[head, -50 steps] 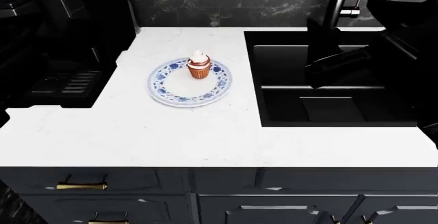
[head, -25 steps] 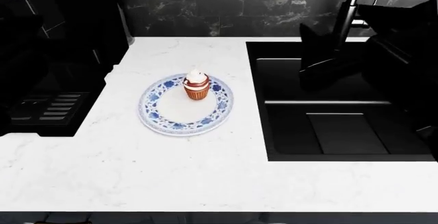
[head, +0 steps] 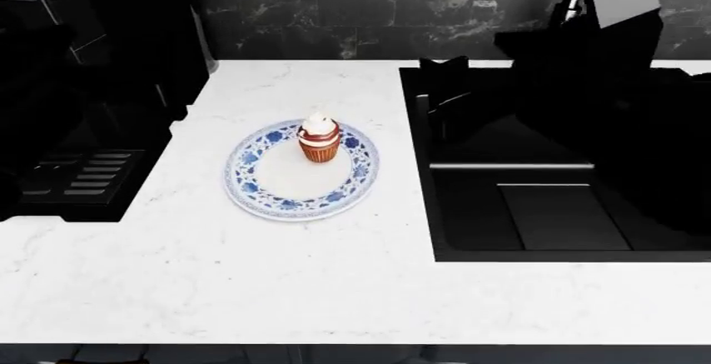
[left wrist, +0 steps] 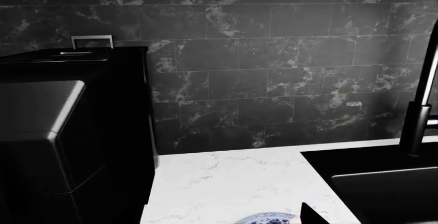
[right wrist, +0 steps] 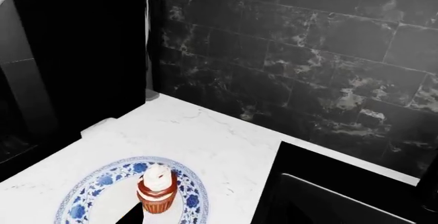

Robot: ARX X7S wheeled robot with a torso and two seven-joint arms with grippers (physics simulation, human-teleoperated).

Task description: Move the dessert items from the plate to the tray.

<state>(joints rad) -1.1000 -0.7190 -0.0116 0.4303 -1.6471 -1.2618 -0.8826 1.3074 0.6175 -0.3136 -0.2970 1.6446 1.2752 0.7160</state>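
marble-white countertop (head: pixel 278 272) lies bare nearest the robot, and on it, left of the black sink basin (head: pixel 534 206), sits the round blue-and-white patterned plate (head: pixel 261 185) with the small cupcake in its orange-brown ribbed wrapper (head: pixel 319 138) upright on the plate's far half, untouched and easy to reach from the right. further back and to the right, the dark right gripper (head: pixel 444 102) hangs over the sink's left edge, well apart from the cupcake, probably lining up an approach; its fingers look slightly apart but i cannot tell for sure. left gripper shows only as a dark tip, state unclear, and neither tray nor speckled sweet is in view.
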